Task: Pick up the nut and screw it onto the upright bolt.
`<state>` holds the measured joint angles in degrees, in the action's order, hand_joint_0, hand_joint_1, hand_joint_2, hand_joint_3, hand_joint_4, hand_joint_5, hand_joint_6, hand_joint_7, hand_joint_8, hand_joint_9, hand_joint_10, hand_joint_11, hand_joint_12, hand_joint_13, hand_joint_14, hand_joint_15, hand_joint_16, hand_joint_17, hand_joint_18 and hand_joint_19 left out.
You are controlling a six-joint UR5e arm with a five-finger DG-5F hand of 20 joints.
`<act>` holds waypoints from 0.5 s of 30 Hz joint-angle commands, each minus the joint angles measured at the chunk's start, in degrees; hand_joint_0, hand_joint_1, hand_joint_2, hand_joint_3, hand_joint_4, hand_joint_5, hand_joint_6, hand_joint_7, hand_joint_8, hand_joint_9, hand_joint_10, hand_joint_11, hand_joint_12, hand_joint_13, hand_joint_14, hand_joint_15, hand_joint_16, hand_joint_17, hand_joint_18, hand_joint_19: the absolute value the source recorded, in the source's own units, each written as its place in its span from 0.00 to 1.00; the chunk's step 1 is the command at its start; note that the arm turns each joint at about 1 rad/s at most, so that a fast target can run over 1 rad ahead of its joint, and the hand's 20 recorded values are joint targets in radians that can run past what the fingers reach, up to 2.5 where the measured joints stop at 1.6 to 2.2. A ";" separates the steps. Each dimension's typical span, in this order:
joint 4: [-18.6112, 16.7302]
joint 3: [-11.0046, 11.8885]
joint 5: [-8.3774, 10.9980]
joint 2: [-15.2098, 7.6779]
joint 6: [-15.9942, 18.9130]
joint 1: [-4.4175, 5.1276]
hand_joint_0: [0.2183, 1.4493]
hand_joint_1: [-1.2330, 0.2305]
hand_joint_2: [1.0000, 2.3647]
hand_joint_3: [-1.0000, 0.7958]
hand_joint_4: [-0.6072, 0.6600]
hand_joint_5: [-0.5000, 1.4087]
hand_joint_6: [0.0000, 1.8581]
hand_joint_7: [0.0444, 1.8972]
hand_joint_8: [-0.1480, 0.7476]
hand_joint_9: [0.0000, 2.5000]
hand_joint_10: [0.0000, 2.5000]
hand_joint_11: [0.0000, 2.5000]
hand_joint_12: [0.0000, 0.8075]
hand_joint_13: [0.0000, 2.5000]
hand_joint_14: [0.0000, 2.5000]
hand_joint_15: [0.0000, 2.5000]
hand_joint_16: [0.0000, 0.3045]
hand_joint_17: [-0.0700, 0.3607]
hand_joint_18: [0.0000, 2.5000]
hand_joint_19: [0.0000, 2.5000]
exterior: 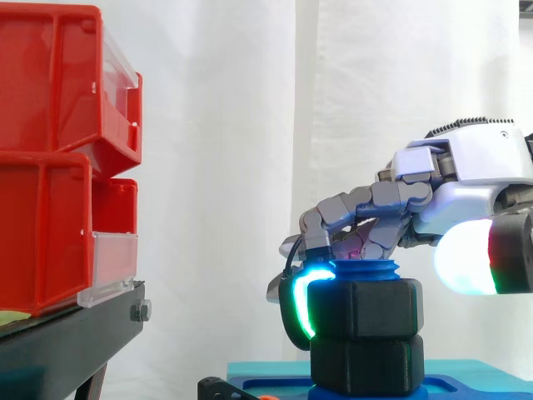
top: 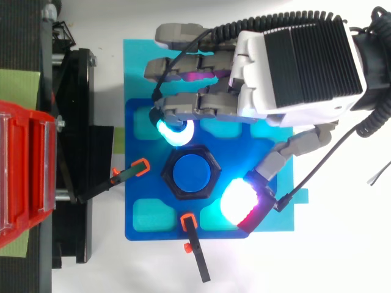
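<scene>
1. From my station I saw the hand [top: 299, 67] come in over the blue fixture plate [top: 142, 220], its fingers bent down around the work.
2. The black hex nut [exterior: 364, 307] was off the table and sitting on the upright blue bolt [top: 190, 174]. In the side view the bolt's threaded top stood a little above the nut's upper face.
3. Below the nut sat a second black hex block [exterior: 366, 362]. The two met at a thin seam with no gap that I could make out.
4. The cyan-glowing fingertip pad [top: 174, 131] lay against one side of the nut. The white-glowing thumb pad [top: 241, 201] sat apart on the opposite side. I read this as the hand around the nut but not clasping it, as the thumb stood clear of it.
5. My judgement was that the pick-up and the start of the thread were done and the nut was run down most of the way. What seemed left was a final snug turn, if any, and then moving the hand away.
6. Two orange-tipped clamps [top: 131, 174] pinned the plate's edges, well clear of the hand. The red bins [exterior: 50, 167] stood apart.
</scene>
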<state>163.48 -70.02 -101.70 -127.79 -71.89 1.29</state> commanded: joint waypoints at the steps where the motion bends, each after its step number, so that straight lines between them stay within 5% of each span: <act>1: 0.00 -0.02 -0.08 0.00 0.00 -0.23 0.15 0.58 0.00 0.28 0.68 0.26 0.27 0.73 0.54 0.36 0.00 0.00 0.47 0.19 0.00 0.00 0.15 0.40 0.02 0.00; 8: 0.00 0.06 -0.08 0.00 0.00 -0.41 0.16 0.58 0.00 0.28 0.68 0.27 0.27 0.71 0.53 0.41 0.00 0.00 0.46 0.21 0.00 0.00 0.15 0.39 0.04 0.00; 15: -1.32 -0.02 -0.08 0.00 0.00 -0.41 0.15 0.58 0.00 0.28 0.66 0.19 0.27 0.41 0.49 0.31 0.00 0.00 0.48 0.17 0.00 0.00 0.16 0.42 0.01 0.00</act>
<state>163.05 -70.02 -101.78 -127.80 -71.89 0.87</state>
